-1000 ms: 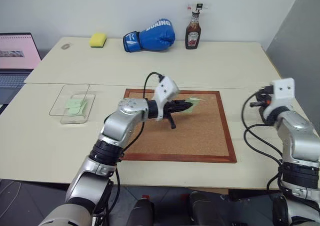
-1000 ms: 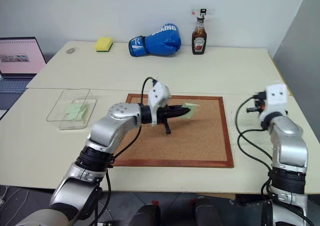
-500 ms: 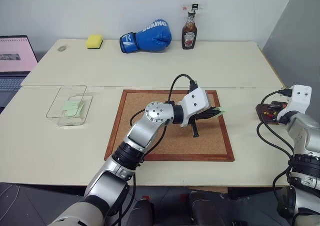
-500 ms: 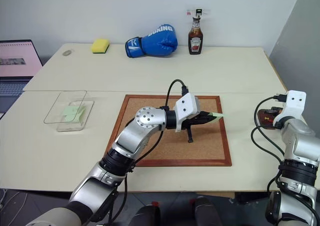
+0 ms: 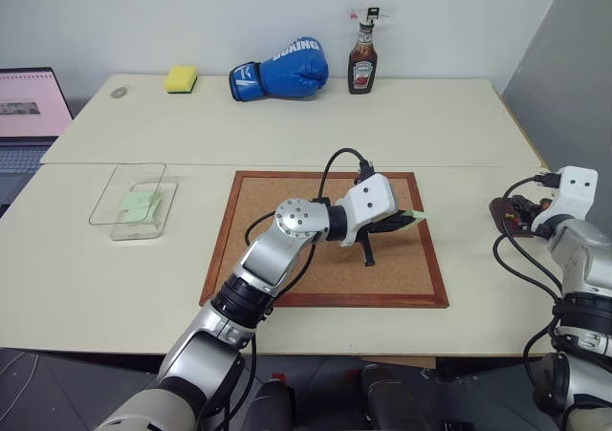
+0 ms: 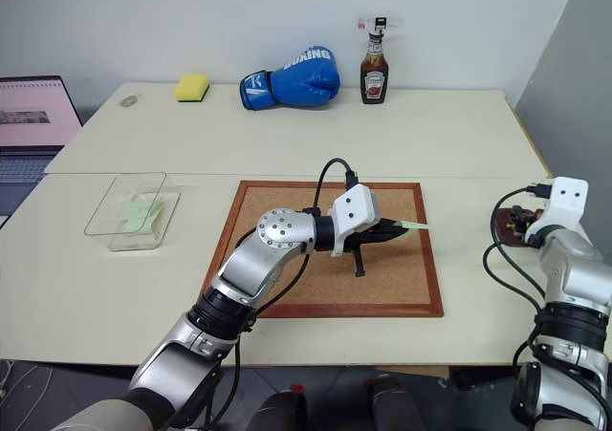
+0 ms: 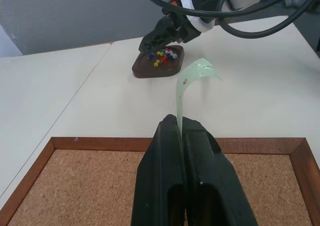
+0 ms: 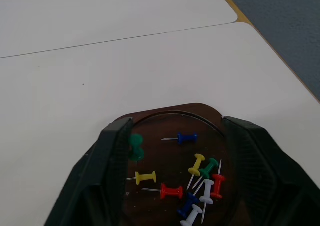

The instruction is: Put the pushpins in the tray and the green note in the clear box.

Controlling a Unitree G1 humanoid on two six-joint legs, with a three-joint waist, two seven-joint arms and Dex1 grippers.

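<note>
Grippers inspected over corkboard (image 5: 325, 249) and tray (image 8: 170, 136).
We are seeing left gripper (image 7: 181, 128) pinching green note (image 7: 192, 80); right gripper (image 8: 177, 136) spreading wide over pushpins (image 8: 192, 178), tray at three o'clock.

Green note (image 7: 196, 74): pale mint, one small brownish speck. Left gripper (image 7: 181, 128) black; right gripper (image 8: 179, 151) black too. Tray (image 8: 170, 121) dark reddish-brown. Pushpins (image 8: 192, 178): red, yellow, green, blue, white heads (mixed heap). Corkboard (image 5: 287, 211) tan, red-brown frame. Clear box (image 5: 134, 202) transparent, pale green slips inside. Sponge (image 5: 181, 77) yellow, possibly a green underside. Boxing glove (image 5: 282, 68) blue, white lettering. Sauce bottle (image 5: 361, 63) dark red-brown, white label.
</note>
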